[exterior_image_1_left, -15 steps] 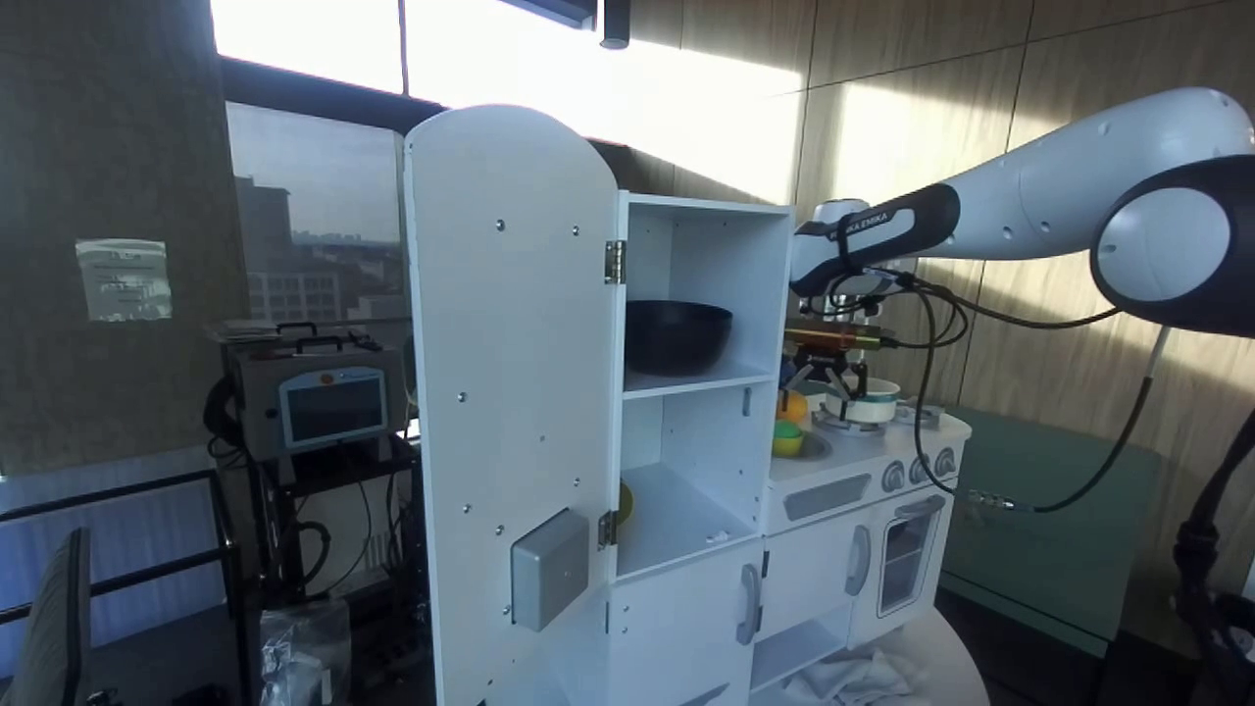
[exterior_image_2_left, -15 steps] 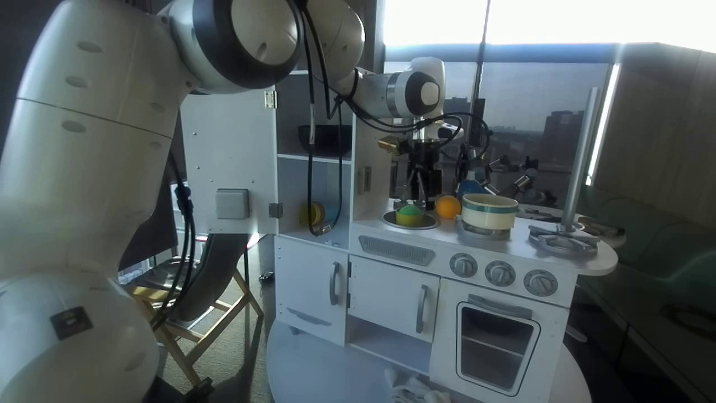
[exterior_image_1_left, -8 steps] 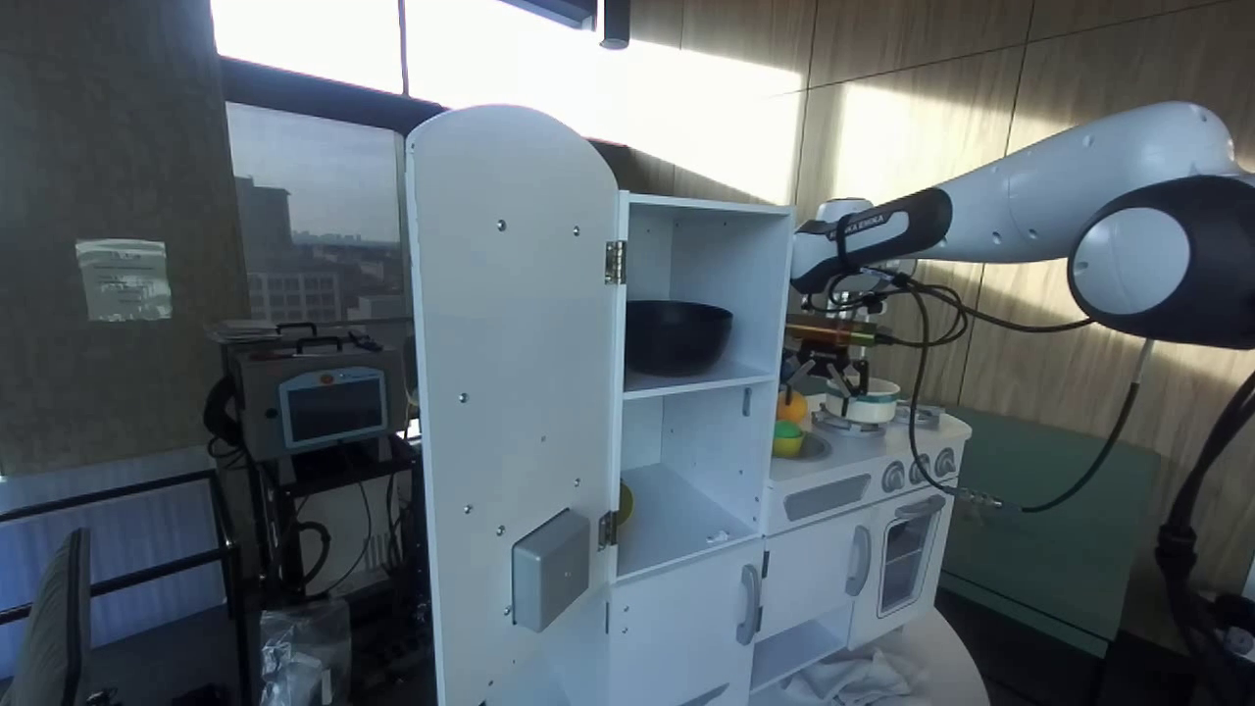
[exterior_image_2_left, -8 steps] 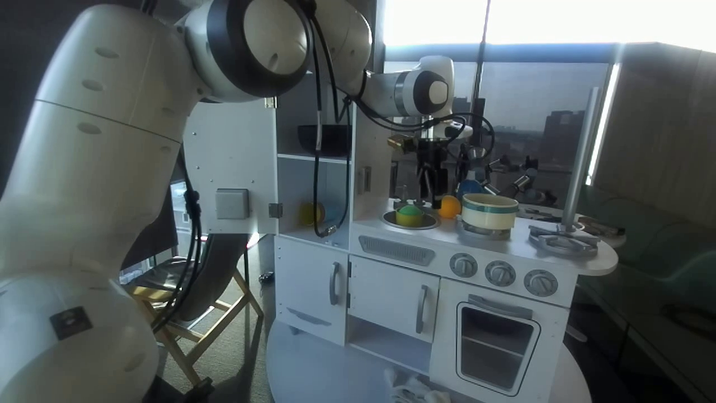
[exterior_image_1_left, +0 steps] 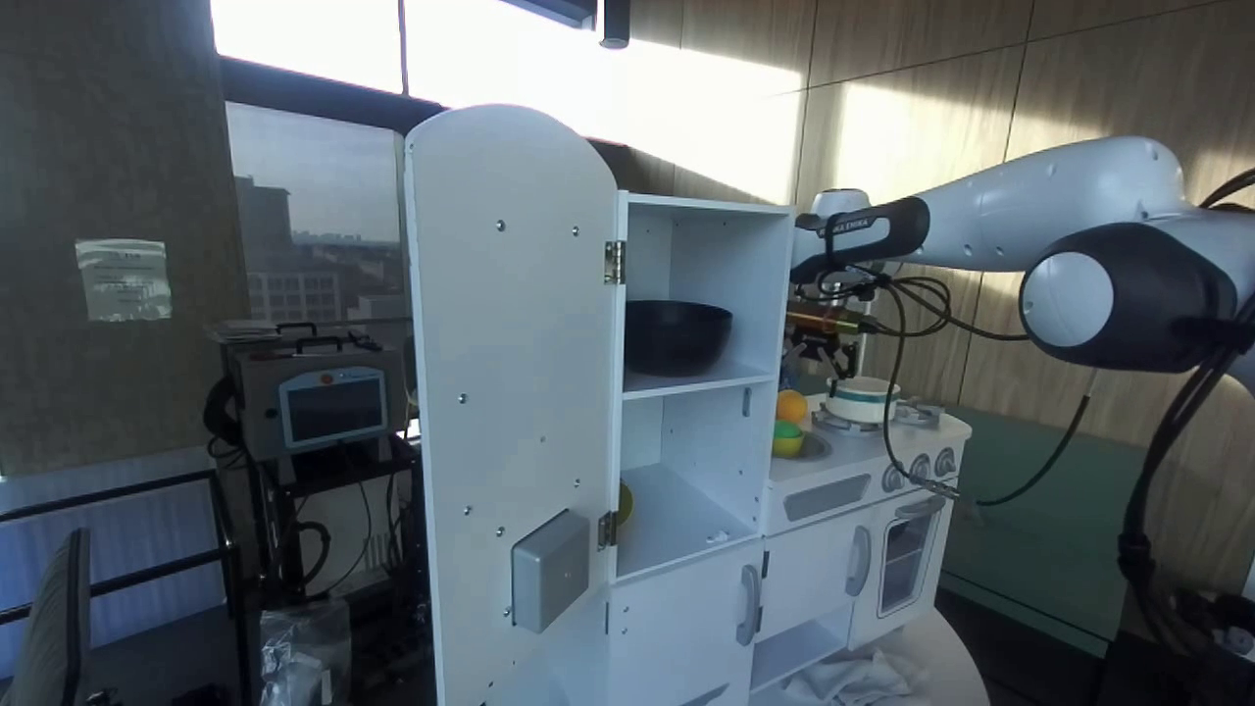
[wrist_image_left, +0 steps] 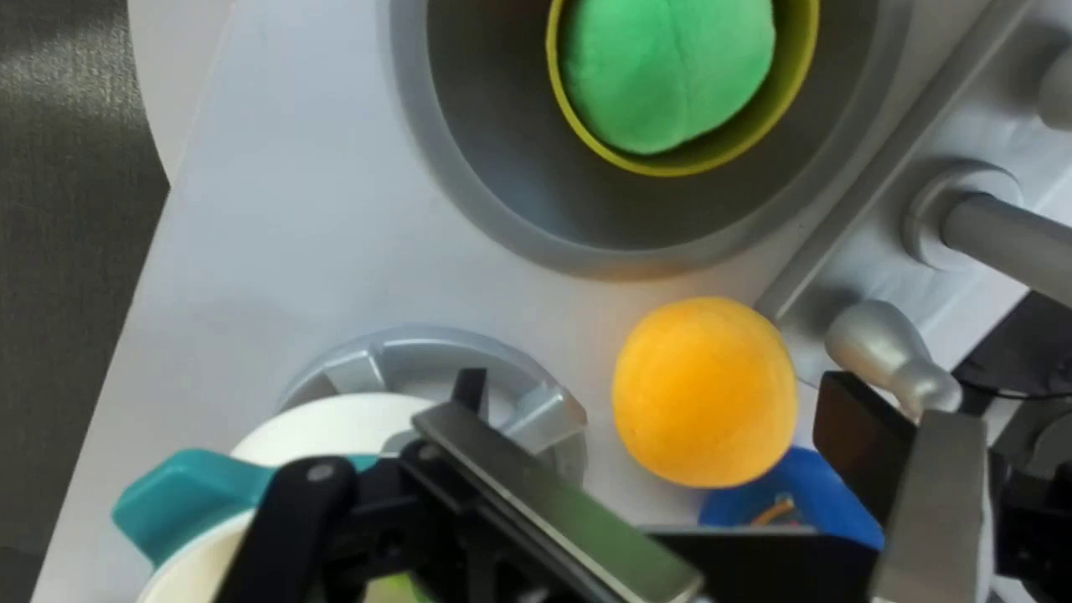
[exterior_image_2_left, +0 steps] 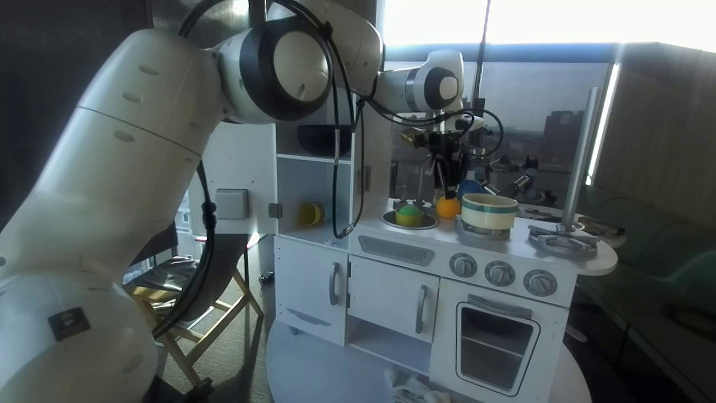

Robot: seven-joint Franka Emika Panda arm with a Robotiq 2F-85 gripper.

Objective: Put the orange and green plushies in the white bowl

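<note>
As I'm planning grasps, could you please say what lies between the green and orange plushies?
The wrist view shows the yellow cup's rim, the sink and a countertop strip.

White counter (wrist_image_left: 285, 243): orange plushie (wrist_image_left: 705, 392) near back edge, just beside inset sink (wrist_image_left: 586, 258); grey burner (exterior_image_2_left: 482, 233) mid-top; second burner (exterior_image_2_left: 562, 243) by rounded corner.

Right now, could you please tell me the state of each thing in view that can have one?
Fingers: open
Orange plushie: loose on the counter
Green plushie: inside the yellow cup
Yellow cup: upright in the sink
White pot with teal band: upright on a burner
Dark bowl: upright on a shelf
Second yellow cup: seemingly on its side
Tall cabinet door: open
Lower cabinet doors: shut
Oven door: shut
</note>
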